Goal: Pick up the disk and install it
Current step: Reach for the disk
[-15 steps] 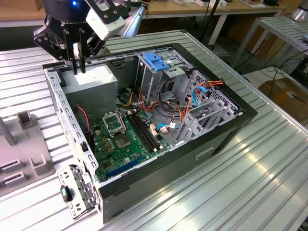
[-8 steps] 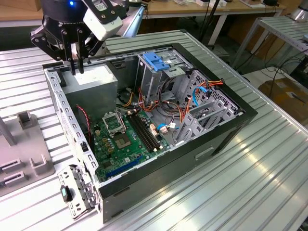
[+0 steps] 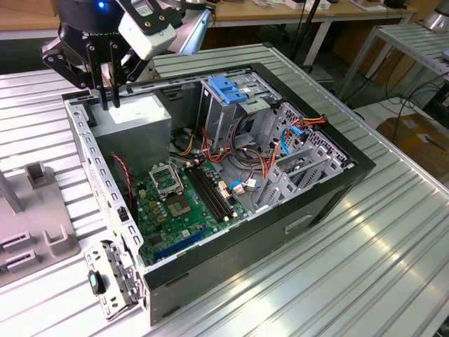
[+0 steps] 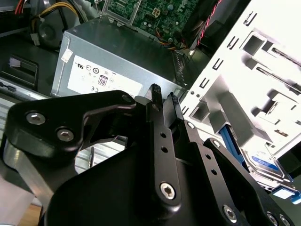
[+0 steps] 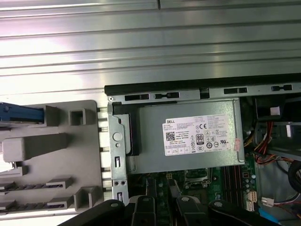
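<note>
Disk shows silver metal, blue label, blue rail.

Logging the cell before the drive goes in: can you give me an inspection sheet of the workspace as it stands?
Surface: ribbed aluminium table carrying an open computer case.
Job's things: the disk, silver with a blue rail, sits in the grey holder beside the case and is not gripped.
Clutter: a blue bracket on top of the drive cage.
Grippers: the claw hovers over the power supply, fingers close together with nothing between them.
Cables: orange, red and blue leads run loose inside the case beside the motherboard.
Surroundings: work tables behind, and a cardboard box on the floor.
</note>
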You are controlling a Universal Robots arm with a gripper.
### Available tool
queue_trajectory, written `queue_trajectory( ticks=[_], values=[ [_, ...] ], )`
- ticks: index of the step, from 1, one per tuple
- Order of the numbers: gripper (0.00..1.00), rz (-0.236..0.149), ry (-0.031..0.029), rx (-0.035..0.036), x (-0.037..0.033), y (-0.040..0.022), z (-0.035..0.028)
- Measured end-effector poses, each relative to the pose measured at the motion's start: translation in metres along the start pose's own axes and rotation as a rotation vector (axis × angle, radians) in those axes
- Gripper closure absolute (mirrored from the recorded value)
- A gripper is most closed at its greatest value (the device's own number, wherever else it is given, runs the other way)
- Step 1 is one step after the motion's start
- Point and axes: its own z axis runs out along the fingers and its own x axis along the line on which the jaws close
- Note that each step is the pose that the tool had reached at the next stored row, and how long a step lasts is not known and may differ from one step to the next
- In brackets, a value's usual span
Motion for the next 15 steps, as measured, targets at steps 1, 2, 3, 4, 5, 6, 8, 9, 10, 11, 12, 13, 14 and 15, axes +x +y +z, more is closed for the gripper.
queue_trajectory(
  ticks=[1,2,3,4,5,6,8,9,10,11,12,13,14,15],
  values=[
    [0.76,0.000,0.0000,0.0000,0.0001,0.0000,0.0000],
    [0.76,0.000,0.0000,0.0000,0.0003,0.0000,0.0000],
    [0.76,0.000,0.0000,0.0000,0.0004,0.0000,0.0000],
    [0.76,0.000,0.0000,0.0000,0.0004,0.0000,0.0000],
    [0.76,0.000,0.0000,0.0000,0.0005,0.0000,0.0000],
    [0.76,0.000,0.0001,0.0000,0.0005,0.0000,0.0000],
    [0.76,0.000,0.0000,0.0000,0.0005,0.0000,0.0000],
    [0.76,0.000,0.0000,0.0000,0.0005,0.0000,0.0000],
    [0.76,0.000,0.0001,0.0001,0.0005,-0.0001,-0.0001],
    [0.76,0.000,0.0000,0.0001,0.0008,-0.0001,0.0000],
    [0.76,0.000,0.0001,0.0000,0.0016,-0.0002,-0.0001],
    [0.76,0.000,0.0000,0.0000,0.0020,-0.0002,0.0000],
    [0.76,0.000,0.0000,0.0000,0.0027,-0.0002,0.0000],
    [0.76,0.000,0.0000,0.0001,0.0040,-0.0003,-0.0001]
  ],
)
